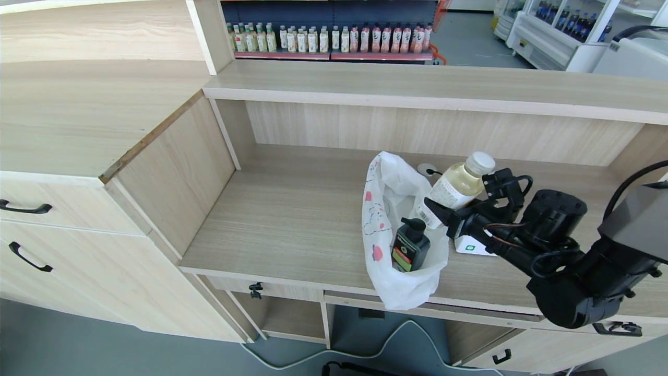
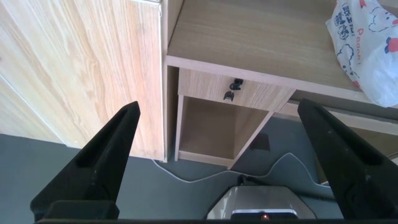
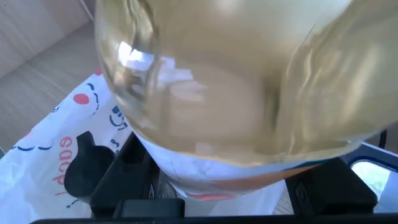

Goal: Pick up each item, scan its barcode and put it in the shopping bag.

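My right gripper (image 1: 443,209) is shut on a bottle of pale yellow drink (image 1: 455,188) with a white cap, held tilted just above the right rim of the white shopping bag (image 1: 389,209). Up close in the right wrist view the bottle (image 3: 236,81) looms over the bag (image 3: 56,155). A black pump bottle (image 1: 410,245) with a red and green label stands inside the bag. A small white box (image 1: 472,245) lies on the counter under my right arm. My left gripper (image 2: 217,162) hangs open below the counter edge, its fingers (image 2: 99,162) spread wide with nothing between them.
The bag sits on a wooden counter (image 1: 292,219) inside a recess, with a raised shelf (image 1: 417,86) behind and a side panel (image 1: 177,172) to the left. A round cable port (image 1: 427,168) lies behind the bag. Drawers (image 1: 31,230) are at the left.
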Available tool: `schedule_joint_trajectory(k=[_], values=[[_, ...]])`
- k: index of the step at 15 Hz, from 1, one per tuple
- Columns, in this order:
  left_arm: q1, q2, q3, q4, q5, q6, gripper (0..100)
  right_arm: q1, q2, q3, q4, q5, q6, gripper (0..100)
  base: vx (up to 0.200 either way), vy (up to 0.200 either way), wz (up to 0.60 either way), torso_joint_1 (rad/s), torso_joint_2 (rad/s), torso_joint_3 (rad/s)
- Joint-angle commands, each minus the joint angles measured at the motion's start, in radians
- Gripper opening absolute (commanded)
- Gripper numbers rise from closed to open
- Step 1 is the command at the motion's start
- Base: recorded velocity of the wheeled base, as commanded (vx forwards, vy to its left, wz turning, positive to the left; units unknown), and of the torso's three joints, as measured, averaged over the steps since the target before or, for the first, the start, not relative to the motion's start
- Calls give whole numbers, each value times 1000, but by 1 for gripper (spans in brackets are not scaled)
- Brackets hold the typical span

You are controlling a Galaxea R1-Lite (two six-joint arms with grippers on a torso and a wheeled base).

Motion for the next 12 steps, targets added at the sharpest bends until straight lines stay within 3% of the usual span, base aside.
schedule_joint_trajectory(k=[1, 8, 12], values=[[0, 0, 1, 0, -1, 0, 100, 0, 73, -83, 8, 0, -14, 0, 0, 0, 0, 0, 0, 0], [0, 0, 1, 0, 0, 0, 100, 14, 135, -109, 16, 5, -14, 0, 0, 0, 0, 0, 0, 0], [0, 0, 1, 0, 0, 0, 100, 24, 184, -49, -36, 10, -18, 0, 0, 0, 0, 0, 0, 0]])
